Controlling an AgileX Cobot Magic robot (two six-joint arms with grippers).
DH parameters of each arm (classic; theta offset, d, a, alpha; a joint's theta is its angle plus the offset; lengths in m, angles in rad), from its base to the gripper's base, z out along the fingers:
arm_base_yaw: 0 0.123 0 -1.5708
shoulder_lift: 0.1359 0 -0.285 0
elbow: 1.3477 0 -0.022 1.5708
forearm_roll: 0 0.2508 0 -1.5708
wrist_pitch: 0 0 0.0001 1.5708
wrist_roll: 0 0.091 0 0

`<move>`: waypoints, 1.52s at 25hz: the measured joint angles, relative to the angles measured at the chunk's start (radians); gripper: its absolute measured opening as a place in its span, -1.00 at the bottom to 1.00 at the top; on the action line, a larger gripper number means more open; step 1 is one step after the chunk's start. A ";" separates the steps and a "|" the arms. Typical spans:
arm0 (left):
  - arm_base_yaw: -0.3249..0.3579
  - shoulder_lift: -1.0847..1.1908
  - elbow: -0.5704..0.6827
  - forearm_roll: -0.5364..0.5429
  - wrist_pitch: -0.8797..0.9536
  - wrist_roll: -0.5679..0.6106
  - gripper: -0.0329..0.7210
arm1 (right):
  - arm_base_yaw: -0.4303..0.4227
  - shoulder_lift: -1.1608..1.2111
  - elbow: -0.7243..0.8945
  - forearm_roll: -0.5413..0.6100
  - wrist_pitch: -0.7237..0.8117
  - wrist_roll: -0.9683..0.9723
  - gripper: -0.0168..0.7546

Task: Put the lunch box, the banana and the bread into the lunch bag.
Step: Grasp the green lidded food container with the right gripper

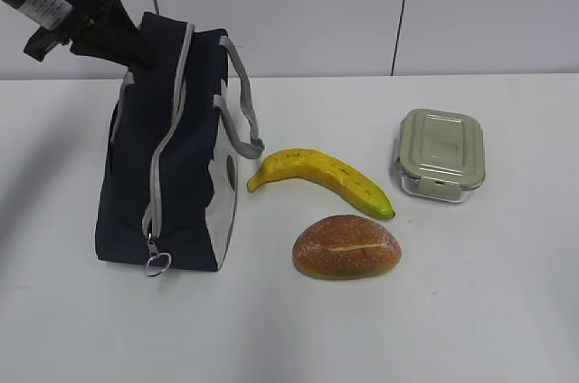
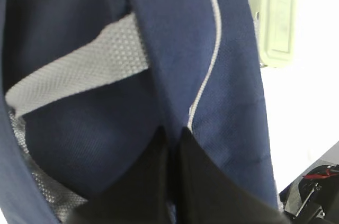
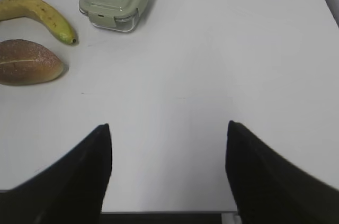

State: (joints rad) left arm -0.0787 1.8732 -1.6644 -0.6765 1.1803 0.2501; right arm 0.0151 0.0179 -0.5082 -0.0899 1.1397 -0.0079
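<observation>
Lunch bag [image 1: 172, 157]: upright on the table, zipper already open.
Left gripper [image 2: 172, 144]: clenched on the bag's top fabric, likely steadying it for loading.
Right gripper [image 3: 168, 144]: spread, empty, well right of the bag.
Banana [image 1: 321, 179], bread [image 1: 346, 247], lunch box [image 1: 441, 155]: right of the bag, waiting.

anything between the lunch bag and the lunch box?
The banana lies between the lunch bag and the lunch box, with the bread just in front of that line; exterior view shows it.
</observation>
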 joint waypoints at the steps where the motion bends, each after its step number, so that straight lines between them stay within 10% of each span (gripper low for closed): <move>1: 0.000 0.000 0.000 -0.002 0.000 0.001 -0.91 | 0.000 0.030 -0.007 0.002 -0.014 0.000 0.33; 18: 0.000 0.000 0.000 -0.006 0.000 0.007 -0.91 | 0.000 0.887 -0.177 0.315 -0.401 0.024 0.33; 38: 0.000 0.000 0.000 -0.006 0.001 0.024 -0.91 | -0.003 1.658 -0.785 0.193 -0.232 -0.007 0.33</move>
State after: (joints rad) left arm -0.0787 1.8732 -1.6644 -0.6830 1.1812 0.2739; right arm 0.0121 1.6755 -1.2935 0.1027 0.9075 -0.0149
